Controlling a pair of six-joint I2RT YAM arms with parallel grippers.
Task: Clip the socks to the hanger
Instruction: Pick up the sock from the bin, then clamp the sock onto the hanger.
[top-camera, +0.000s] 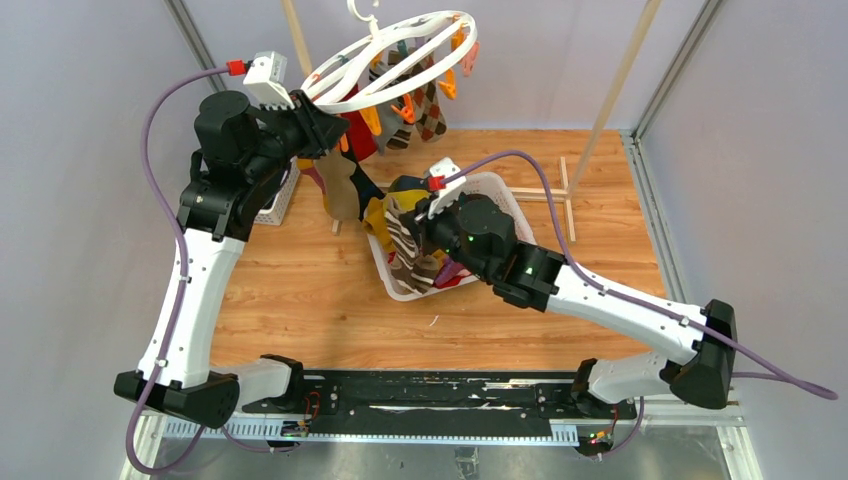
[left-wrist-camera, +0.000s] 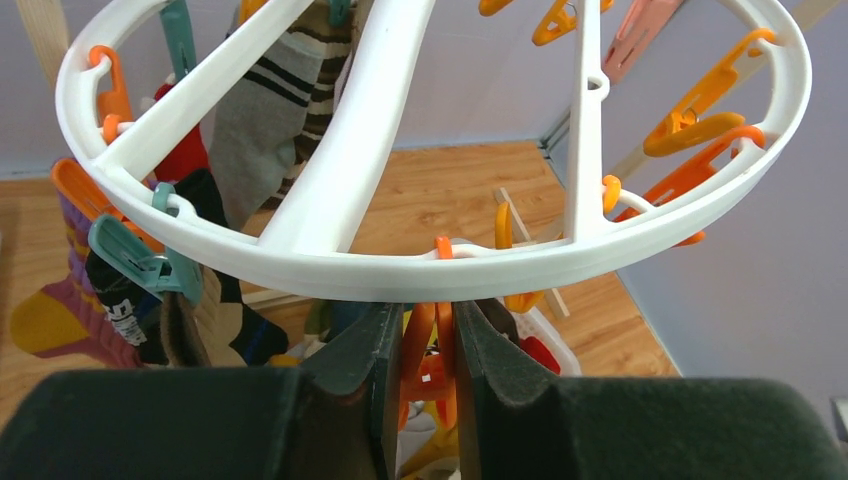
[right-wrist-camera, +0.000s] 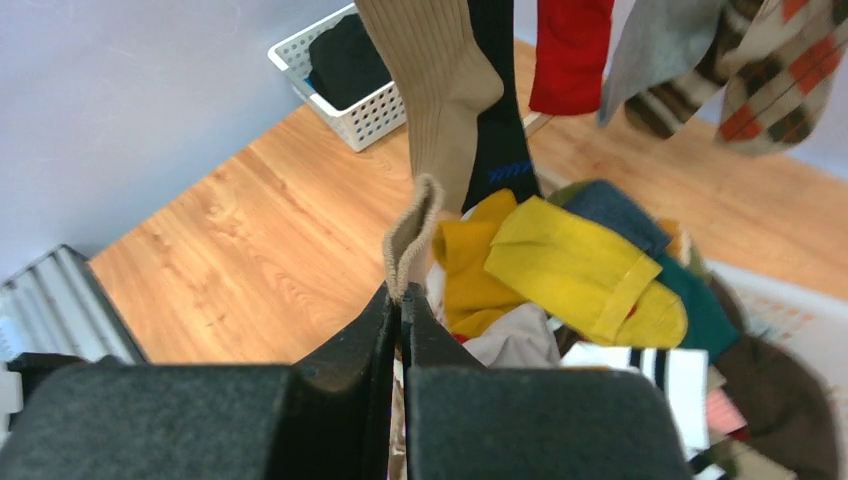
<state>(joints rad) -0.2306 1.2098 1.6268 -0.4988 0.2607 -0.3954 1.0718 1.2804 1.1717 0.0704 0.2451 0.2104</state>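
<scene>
Both jaws are closed: the left gripper (left-wrist-camera: 428, 320) pinches an orange clip (left-wrist-camera: 425, 375) under the hanger (left-wrist-camera: 640, 255) at mid-frame, the right gripper (right-wrist-camera: 402, 305) holds a tan sock (right-wrist-camera: 412, 235) by its cuff above the basket (top-camera: 505, 195), so the next move, I think, is lifting this cuff into that clip.

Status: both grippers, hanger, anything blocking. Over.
Left gripper shut on orange plastic clip under round white plastic hanger. Right gripper shut on tan ribbed sock cuff. Hung socks dangle close beside that clip.
</scene>
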